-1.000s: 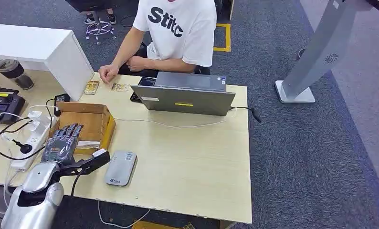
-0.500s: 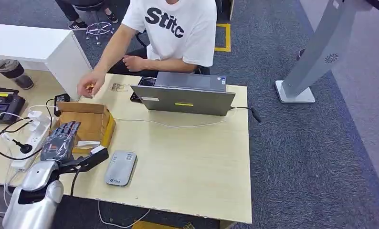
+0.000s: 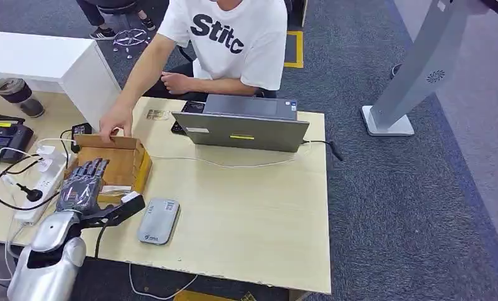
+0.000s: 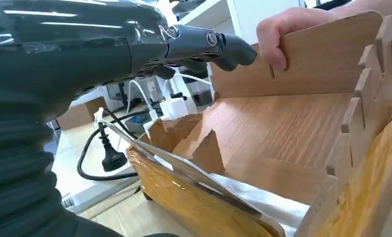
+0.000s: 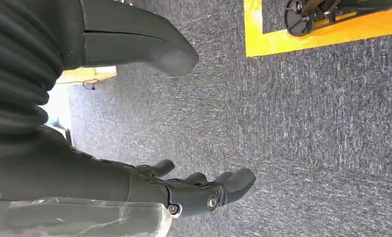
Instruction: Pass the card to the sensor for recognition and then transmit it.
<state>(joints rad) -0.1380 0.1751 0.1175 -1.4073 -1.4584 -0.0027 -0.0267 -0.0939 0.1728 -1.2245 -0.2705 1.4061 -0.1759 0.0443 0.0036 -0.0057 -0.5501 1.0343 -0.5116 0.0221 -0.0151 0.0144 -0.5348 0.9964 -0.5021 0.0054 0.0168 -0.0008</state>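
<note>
One pale wooden desk takes up most of what I see from the head camera. A person in a white printed T-shirt sits at its far side. In front of them is an open grey laptop, its lid turned towards me.

To the left of the laptop stands an open-topped box of light brown wood with notched corners. From the left wrist camera its floor looks bare, with a clear plastic sheet along the near wall. The person's hand rests on the box's far wall, fingers curled over the top edge. I cannot tell whether it holds anything.

My left hand hovers palm down over the near left part of the box. Its fingers are spread and hold nothing, and it sits well short of the person's hand. My right hand hangs over dark grey carpet. Its fingers are loosely bent and apart, the thumb is held away from them, and nothing is in the grasp.

A flat, rounded grey sensor pad lies on the desk near me, just right of the box and of my left hand. A small patterned card lies flat on the far edge of the desk, between the person's hand and the laptop, well apart from the sensor pad.
</note>
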